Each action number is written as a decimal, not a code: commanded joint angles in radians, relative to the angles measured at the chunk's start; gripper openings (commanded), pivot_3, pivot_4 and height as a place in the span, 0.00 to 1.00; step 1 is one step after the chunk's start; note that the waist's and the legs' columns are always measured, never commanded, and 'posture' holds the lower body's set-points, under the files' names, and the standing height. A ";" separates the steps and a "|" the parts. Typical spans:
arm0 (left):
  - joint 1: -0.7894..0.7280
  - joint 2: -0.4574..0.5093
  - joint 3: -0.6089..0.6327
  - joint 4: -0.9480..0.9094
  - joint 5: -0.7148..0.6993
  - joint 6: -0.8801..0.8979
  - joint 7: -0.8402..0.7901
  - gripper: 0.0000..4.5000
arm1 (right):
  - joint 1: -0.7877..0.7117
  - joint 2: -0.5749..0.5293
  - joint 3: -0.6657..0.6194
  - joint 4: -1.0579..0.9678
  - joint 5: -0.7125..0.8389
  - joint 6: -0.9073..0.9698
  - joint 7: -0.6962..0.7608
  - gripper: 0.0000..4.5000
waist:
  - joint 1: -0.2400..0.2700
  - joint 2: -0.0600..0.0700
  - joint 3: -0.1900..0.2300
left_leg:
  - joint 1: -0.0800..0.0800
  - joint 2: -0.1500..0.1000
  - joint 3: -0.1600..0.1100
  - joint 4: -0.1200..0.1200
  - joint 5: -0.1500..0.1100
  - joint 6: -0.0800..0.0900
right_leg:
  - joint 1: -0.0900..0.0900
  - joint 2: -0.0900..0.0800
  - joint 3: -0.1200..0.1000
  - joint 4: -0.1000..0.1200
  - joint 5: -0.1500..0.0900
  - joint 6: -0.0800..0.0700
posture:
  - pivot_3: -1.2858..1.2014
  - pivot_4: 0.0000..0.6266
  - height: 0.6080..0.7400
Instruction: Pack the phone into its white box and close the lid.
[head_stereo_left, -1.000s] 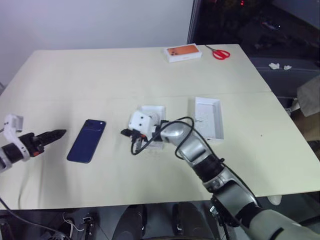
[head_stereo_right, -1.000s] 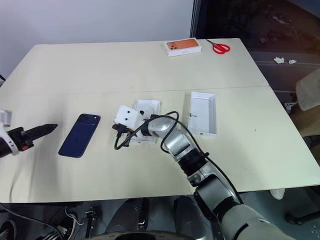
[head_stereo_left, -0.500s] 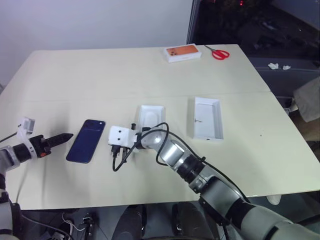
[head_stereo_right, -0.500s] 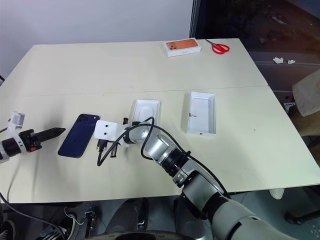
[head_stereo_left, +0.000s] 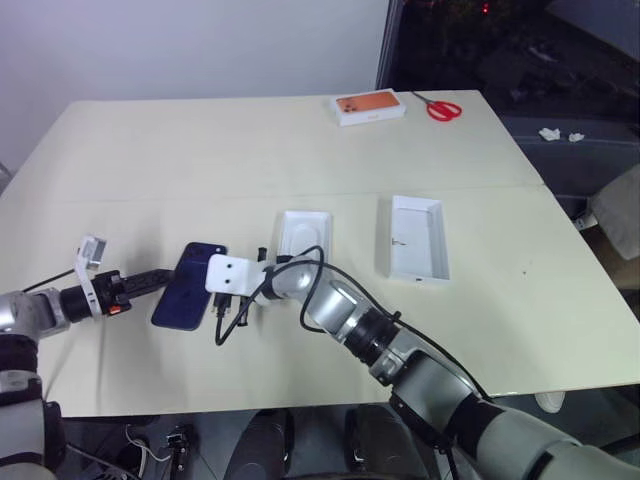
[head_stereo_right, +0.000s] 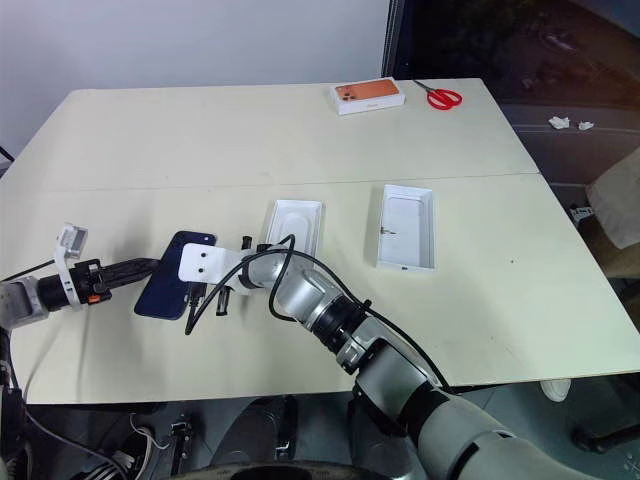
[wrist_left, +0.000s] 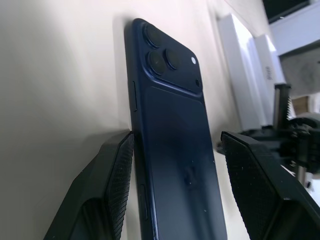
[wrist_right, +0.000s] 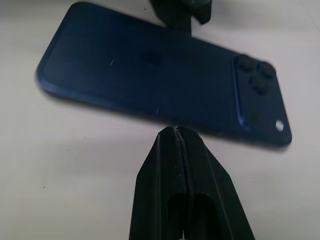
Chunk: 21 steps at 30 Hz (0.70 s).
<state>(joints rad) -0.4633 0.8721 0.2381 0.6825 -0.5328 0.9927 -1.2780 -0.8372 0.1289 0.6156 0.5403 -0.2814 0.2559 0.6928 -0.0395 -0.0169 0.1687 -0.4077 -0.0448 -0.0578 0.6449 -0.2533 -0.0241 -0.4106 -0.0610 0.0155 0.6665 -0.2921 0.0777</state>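
The left end effector (wrist_left: 175, 190) is straddling the phone (head_stereo_left: 188, 285) with its fingers spread, unclenched, while the clenched right end effector (wrist_right: 176, 131) is bracing the phone's long edge, likely steadying it for pickup.

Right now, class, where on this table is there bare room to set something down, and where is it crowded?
Bare: the wide stretch between the orange-topped box and the white box. Crowded: around the phone, flanked by the left gripper and right gripper.
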 joint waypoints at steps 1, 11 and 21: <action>0.039 -0.039 -0.059 -0.018 0.003 0.064 -0.004 0.65 | -0.024 0.012 0.000 0.002 -0.015 -0.019 -0.012 0.00 | -0.001 0.000 0.000 | 0.000 0.000 0.000 0.000 0.000 0.000 | 0.000 0.000 0.000 0.000 0.000 0.000 | 0.52 0.24 1.00; 0.072 -0.071 -0.049 -0.099 -0.012 0.113 0.042 0.65 | -0.039 -0.033 0.049 -0.017 -0.098 -0.006 0.027 0.00 | 0.001 0.007 -0.005 | 0.002 -0.001 0.000 0.000 0.000 0.001 | 0.002 -0.001 0.000 0.000 0.000 0.000 | 0.52 0.24 1.00; 0.050 -0.128 0.064 -0.164 -0.115 0.230 0.099 0.65 | -0.035 -0.024 0.049 -0.058 -0.103 0.034 0.078 0.00 | 0.006 0.008 -0.007 | 0.002 -0.001 0.000 0.001 -0.001 0.001 | 0.003 -0.001 0.000 0.000 0.000 0.000 | 0.52 0.24 1.00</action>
<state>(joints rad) -0.4194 0.7924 0.3315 0.5549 -0.5813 1.1601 -1.1657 -0.8718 0.0839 0.6432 0.5158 -0.3838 0.2990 0.7660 -0.0333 -0.0092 0.1618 -0.4054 -0.0461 -0.0583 0.6454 -0.2540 -0.0229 -0.4077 -0.0620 0.0156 0.6659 -0.2921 0.0777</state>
